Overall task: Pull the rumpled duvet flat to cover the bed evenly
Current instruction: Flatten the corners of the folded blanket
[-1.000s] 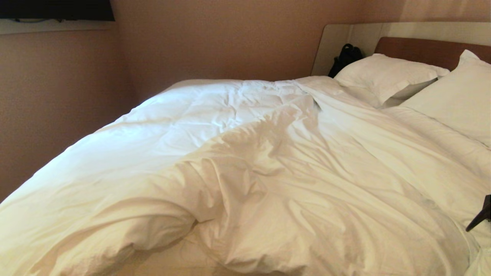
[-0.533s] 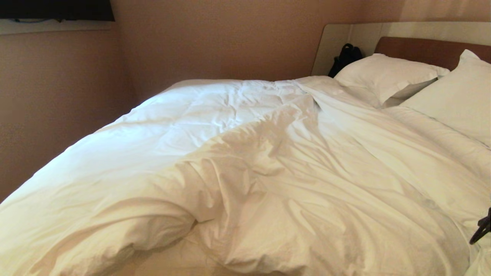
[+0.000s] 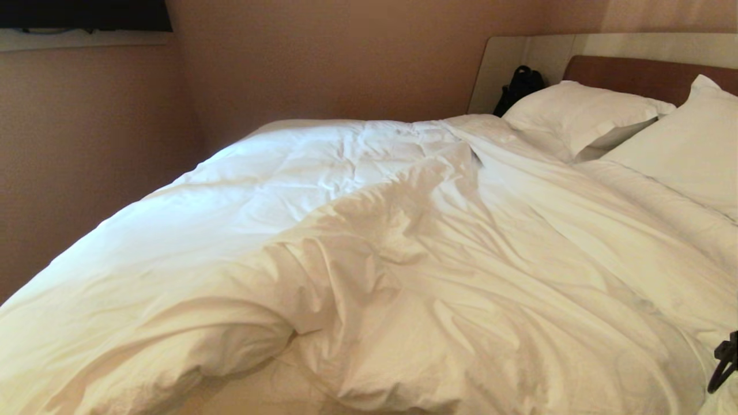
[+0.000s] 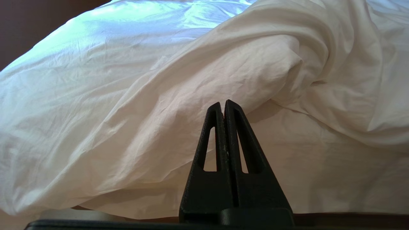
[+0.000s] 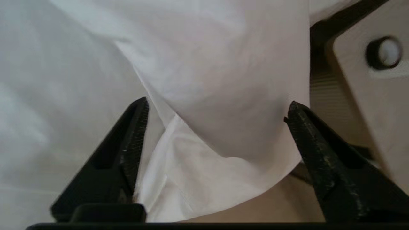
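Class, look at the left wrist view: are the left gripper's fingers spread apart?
No, the left gripper has its two fingers pressed together, pointing at a bunched fold of the duvet.

Puffy white quilted cotton duvet (image 3: pixel 369 242) is looking matt, creased; brown wooden headboard (image 3: pixel 640 75) – smooth; black plastic right gripper (image 5: pixel 217 111) fingers (image 5: pixel 127 150) – matt, grainy.

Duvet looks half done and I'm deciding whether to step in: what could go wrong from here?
The duvet is bunched at the near edge, baring the sheet, so it may stay uneven. The right gripper is open at its corner; closing may snag the wrong layer. The left gripper sits shut, idle.
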Controlling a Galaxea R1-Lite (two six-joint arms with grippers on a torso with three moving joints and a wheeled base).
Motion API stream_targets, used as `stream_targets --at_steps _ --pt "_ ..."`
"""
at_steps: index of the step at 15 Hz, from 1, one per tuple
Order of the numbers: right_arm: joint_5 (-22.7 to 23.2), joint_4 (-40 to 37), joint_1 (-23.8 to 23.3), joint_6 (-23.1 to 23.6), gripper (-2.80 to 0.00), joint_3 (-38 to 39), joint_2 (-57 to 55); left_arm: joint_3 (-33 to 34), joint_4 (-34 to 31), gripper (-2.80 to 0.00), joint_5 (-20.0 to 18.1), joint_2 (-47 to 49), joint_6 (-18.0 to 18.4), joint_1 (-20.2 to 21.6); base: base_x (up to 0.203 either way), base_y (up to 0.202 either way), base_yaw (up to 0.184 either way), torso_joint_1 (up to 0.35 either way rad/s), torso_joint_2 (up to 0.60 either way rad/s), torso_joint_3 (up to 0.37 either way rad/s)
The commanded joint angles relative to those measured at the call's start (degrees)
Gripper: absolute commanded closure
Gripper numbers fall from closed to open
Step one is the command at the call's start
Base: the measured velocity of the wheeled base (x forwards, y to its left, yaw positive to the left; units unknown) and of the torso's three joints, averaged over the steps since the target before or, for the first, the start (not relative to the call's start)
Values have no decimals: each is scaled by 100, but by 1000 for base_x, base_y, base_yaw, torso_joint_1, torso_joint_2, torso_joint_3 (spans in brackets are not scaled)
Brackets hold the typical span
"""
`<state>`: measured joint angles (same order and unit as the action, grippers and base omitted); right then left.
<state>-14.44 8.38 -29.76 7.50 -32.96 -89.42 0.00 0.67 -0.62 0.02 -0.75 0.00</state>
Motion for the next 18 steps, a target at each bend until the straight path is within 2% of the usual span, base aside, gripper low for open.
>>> stream_targets --at_steps 1,4,10,12,13,14,18 --pt "-85 152 94 183 -280 29 -254 0 3 0 1 -2 -4 0 0 0 0 0 0 0" --pt "-295 688 138 176 -280 86 -856 0 3 0 1 6 -4 0 0 0 0 0 0 0" --pt "-984 3162 226 190 -280 485 -2133 0 3 0 1 6 -4 0 0 0 0 0 0 0" --pt "-1201 3398 233 251 -280 475 -2079 0 3 0 1 -2 -4 0 0 0 0 0 0 0" --pt "-1214 3396 233 266 -166 468 -2040 0 3 0 1 4 -4 0 0 0 0 0 0 0" --pt "-1244 3392 233 306 0 456 -1872 0 3 0 1 6 -4 0 0 0 0 0 0 0" --pt "-1267 3380 130 486 0 426 -1696 0 3 0 1 0 -4 0 0 0 0 0 0 0"
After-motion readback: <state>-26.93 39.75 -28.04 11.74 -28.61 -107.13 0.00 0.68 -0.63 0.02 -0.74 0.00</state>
